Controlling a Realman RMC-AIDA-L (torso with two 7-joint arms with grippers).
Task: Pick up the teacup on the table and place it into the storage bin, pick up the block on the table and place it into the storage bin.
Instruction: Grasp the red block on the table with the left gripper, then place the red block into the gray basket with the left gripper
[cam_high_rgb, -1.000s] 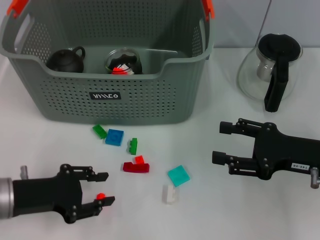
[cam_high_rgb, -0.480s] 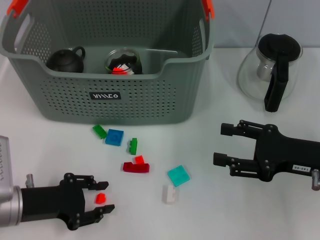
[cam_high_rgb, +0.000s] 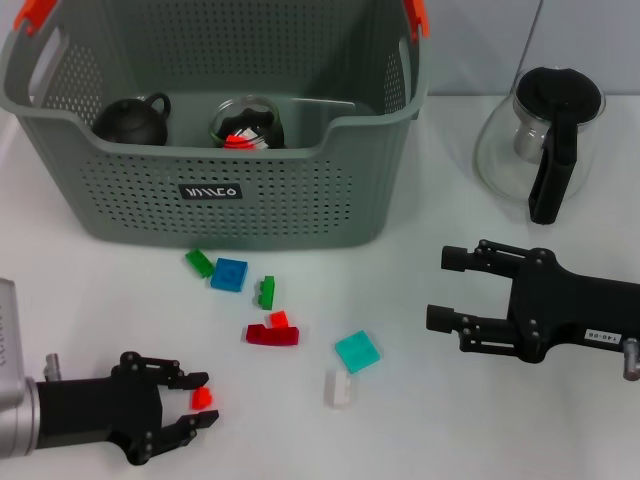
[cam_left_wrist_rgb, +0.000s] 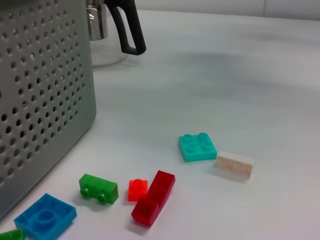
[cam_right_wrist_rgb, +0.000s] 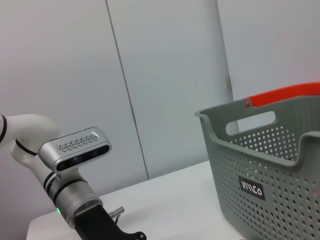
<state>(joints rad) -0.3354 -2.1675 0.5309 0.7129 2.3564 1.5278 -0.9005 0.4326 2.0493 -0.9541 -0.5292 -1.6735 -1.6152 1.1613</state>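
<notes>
Head view: the left gripper (cam_high_rgb: 197, 411), at the near left of the table (cam_high_rgb: 420, 420), has been drawn nearer and lower over the last second, and its fingers have been narrowed about a small red block (cam_high_rgb: 201, 397), which now sits between the tips; whether it is firmly pinched or only bracketed cannot be told. This is judged to be the grasp of a block for the bin (cam_high_rgb: 215, 120), which stands far left and already holds a dark teapot-like vessel (cam_high_rgb: 133, 120) and a glass cup (cam_high_rgb: 247, 122), so the teacup half of the task appears done. The right gripper (cam_high_rgb: 450, 290) is held spread and empty at the right, almost unmoved, with a glass pot (cam_high_rgb: 540, 140) far right behind it. Loose blocks lie before the bin: green (cam_high_rgb: 199, 262), blue (cam_high_rgb: 229, 274), dark red (cam_high_rgb: 272, 334), teal (cam_high_rgb: 357, 351), white (cam_high_rgb: 340, 389). A black label (cam_high_rgb: 209, 191) on the bin's front carries white lettering that cannot be read with certainty. Left wrist view: the bin wall (cam_left_wrist_rgb: 40, 90), the teal block (cam_left_wrist_rgb: 197, 147), the white block (cam_left_wrist_rgb: 235, 164) and the dark red block (cam_left_wrist_rgb: 153, 197) are shown; no fingers are seen. Right wrist view: the bin (cam_right_wrist_rgb: 270, 180) with its label (cam_right_wrist_rgb: 251, 189) is seen, again not clearly legible, and the left arm (cam_right_wrist_rgb: 75, 185) is seen beside it.
</notes>
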